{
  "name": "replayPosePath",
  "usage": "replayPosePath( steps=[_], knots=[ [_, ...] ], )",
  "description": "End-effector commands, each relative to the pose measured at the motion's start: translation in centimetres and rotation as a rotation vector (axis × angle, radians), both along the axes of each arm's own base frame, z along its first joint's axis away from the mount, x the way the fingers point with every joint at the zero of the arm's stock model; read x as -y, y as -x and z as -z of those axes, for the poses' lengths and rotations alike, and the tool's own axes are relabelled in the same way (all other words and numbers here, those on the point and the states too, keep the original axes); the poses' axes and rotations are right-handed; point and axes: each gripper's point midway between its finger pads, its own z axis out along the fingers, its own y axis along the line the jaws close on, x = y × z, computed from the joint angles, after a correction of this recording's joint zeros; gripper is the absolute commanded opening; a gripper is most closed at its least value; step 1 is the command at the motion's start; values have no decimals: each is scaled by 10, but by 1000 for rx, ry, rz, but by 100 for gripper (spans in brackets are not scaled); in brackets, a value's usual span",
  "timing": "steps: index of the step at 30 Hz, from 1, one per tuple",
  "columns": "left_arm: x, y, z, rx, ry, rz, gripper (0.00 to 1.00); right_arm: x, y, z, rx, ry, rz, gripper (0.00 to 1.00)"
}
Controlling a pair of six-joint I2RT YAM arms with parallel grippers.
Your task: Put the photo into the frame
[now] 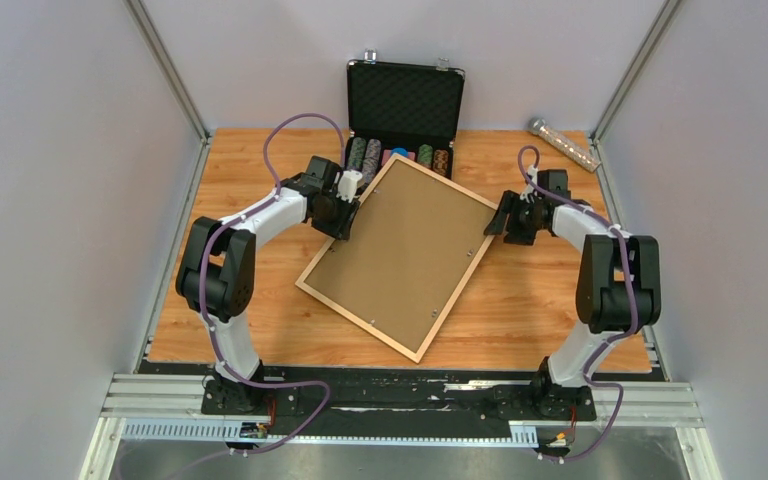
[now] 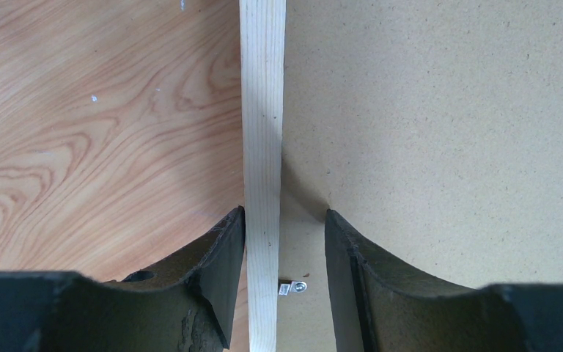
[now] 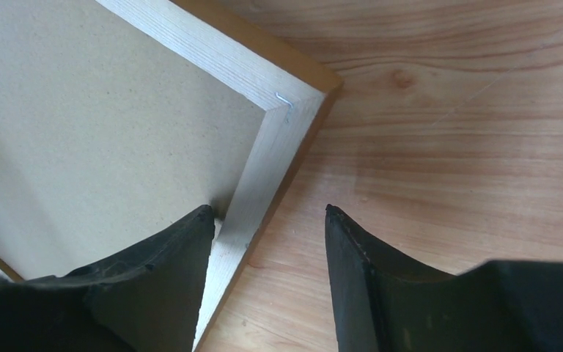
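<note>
Nearest the lens, the left gripper (image 2: pixel 285 213) is standing with its jaws spread across one pale rail of the frame (image 2: pixel 262 110), pinching nothing: the left jaw is sitting just beside the rail's outer edge, while the right jaw is hovering apart from the rail over the brown backing panel (image 2: pixel 447 110). Outside the left jaw only the wooden table (image 2: pixel 81 110) is showing; between the jaws a small metal tab (image 2: pixel 293 287) is sticking out from the rail onto the panel. The frame is lying skewed, panel upward, one corner overlapping the open black case (image 1: pixel 403 100) with its chips (image 1: pixel 400 156) beyond both grippers. The right gripper (image 3: pixel 268 209) is straddling the opposite rail just short of a corner carrying a staple (image 3: pixel 284 103), jaws spread, the left one overlapping the rail's inner edge, the right one hanging over table wood. Well beyond the right jaw a clear tube (image 1: pixel 565 143) is lying near grey walls (image 1: pixel 50 200). Whatever is lying under the panel is being hidden, and how high the jaws are hanging is hard to judge.
</note>
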Motion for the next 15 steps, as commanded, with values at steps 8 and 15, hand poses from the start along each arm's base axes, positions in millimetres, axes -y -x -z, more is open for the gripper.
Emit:
replayPosePath(
  steps=[8, 15],
  knots=[
    [1, 5, -9, 13, 14, -1, 47, -17, -27, -26, 72, -114, -46, 34],
    [2, 7, -10, 8, 21, 6, 43, -20, -32, -33, 83, -140, -61, 16]
  ],
)
